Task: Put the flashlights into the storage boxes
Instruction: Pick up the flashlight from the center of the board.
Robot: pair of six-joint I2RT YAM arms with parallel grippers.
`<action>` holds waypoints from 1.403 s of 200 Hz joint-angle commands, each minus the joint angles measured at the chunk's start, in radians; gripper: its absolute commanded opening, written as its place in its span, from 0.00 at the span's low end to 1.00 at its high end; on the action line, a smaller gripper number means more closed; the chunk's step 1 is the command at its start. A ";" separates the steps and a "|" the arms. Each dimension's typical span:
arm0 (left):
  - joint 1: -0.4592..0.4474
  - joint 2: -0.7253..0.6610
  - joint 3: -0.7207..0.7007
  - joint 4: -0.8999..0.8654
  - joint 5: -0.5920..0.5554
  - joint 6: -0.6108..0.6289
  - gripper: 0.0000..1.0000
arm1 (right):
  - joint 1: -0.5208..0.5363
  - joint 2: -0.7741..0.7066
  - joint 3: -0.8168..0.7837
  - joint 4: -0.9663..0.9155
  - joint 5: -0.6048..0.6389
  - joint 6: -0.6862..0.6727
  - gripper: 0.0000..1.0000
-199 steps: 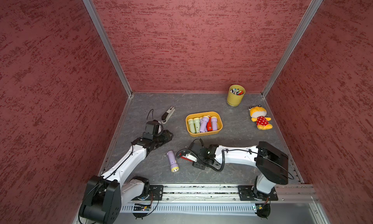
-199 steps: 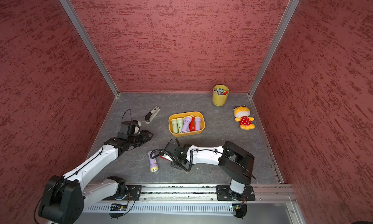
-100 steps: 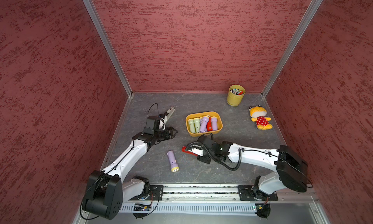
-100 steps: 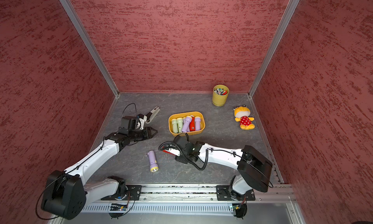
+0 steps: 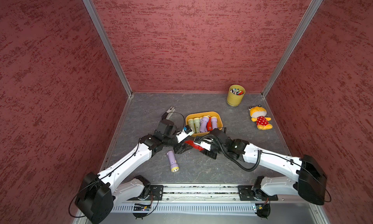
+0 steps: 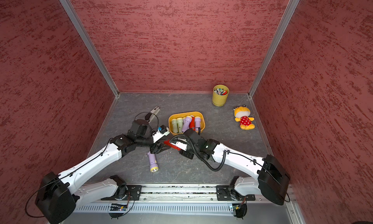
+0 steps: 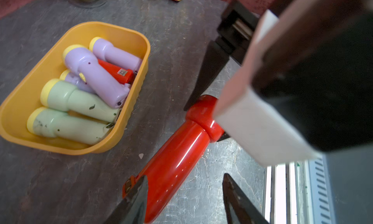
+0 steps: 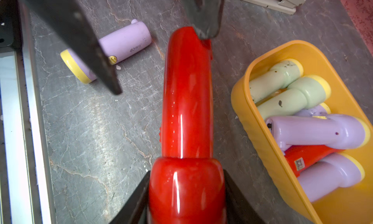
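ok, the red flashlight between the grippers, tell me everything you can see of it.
The red flashlight is glossy, all-red plastic: a smooth round barrel widening into a flared head, with no yellow rim showing. It is held roughly level beside the orange tray, outside it. The right gripper clamps its head from both sides. The left gripper stands open astride its tail, one finger at the tail tip. It is clear of the table.

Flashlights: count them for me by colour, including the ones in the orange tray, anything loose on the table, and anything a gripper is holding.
Lilac flashlights: 4 (three in the tray, one loose on the table)
Pale green flashlights: 2 (both in the tray)
Red flashlights: 2 (one in the tray, one held by the right gripper)
Total: 8
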 commanded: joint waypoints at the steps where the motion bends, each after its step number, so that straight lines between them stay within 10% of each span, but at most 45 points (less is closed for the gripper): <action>1: -0.021 -0.034 -0.020 -0.043 0.010 0.267 0.57 | -0.005 -0.034 -0.014 0.038 -0.067 -0.023 0.43; 64: -0.046 0.042 0.052 -0.153 -0.119 0.520 0.57 | -0.007 -0.097 -0.043 0.058 -0.102 -0.040 0.43; 184: -0.069 0.094 -0.009 0.072 -0.118 0.498 0.64 | -0.008 -0.150 -0.079 0.090 -0.133 -0.052 0.43; 280: -0.076 0.090 0.013 -0.016 -0.077 0.527 0.39 | -0.016 -0.207 -0.111 0.128 -0.146 -0.050 0.43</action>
